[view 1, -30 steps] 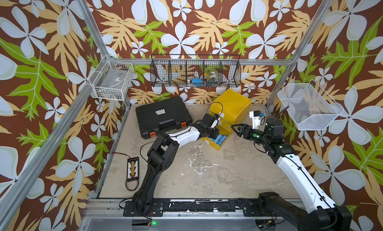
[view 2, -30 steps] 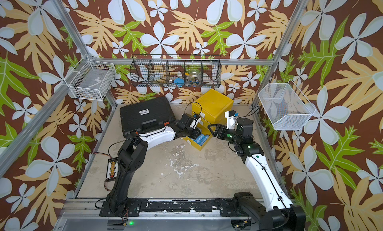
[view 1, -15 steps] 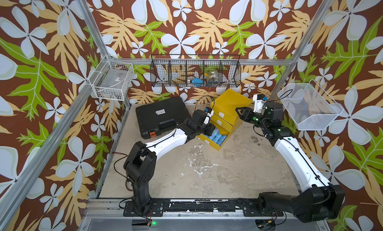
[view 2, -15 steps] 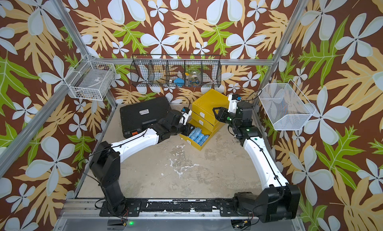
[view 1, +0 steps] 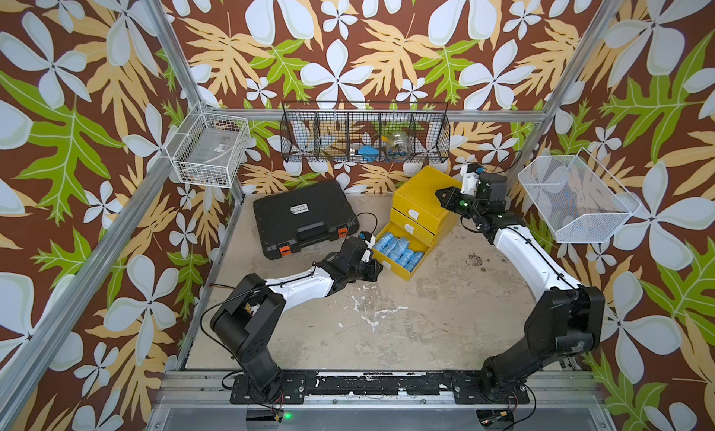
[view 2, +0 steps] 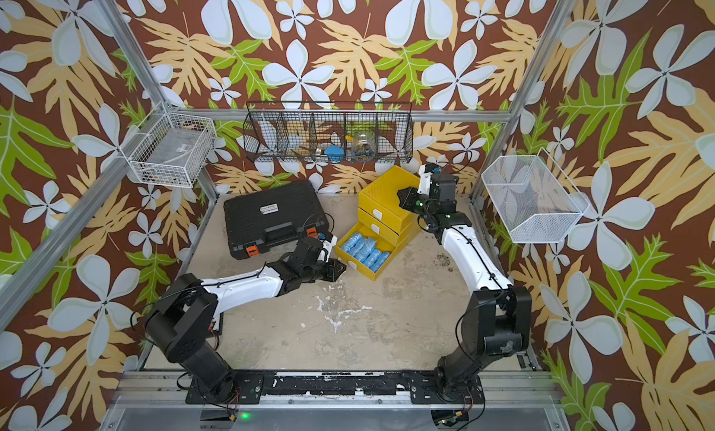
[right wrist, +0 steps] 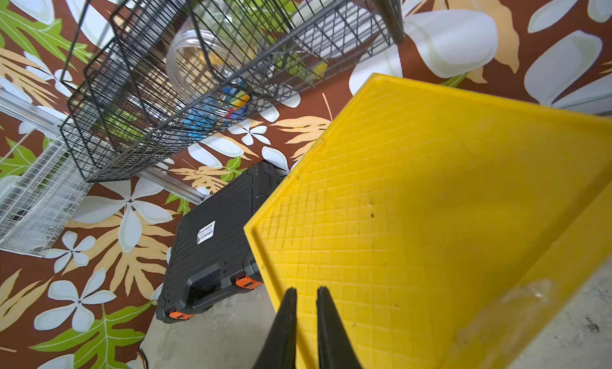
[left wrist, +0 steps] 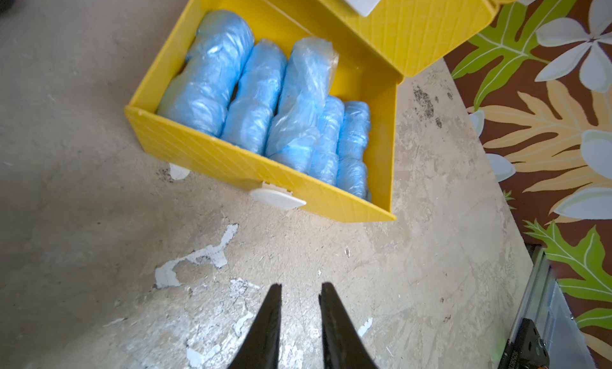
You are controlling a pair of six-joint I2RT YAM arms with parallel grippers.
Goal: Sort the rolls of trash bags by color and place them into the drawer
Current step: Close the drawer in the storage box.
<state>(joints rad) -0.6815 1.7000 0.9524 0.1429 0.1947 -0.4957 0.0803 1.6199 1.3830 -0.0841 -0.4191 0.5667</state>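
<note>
I'm hovering the left gripper (left wrist: 300, 285), narrowly parted and empty, over bare floor (left wrist: 99, 238) near the front edge of the open drawer (left wrist: 231, 160), blue rolls (left wrist: 258, 96) lying inside, right gripper (right wrist: 306, 288) closed, empty, above the cabinet (right wrist: 430, 218) top.

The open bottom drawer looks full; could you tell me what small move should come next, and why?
Probably the left gripper should ease forward against the white handle to push the drawer shut: blue rolls fill it, the gripper is empty and faces its front, and the right gripper is over the cabinet top.
</note>
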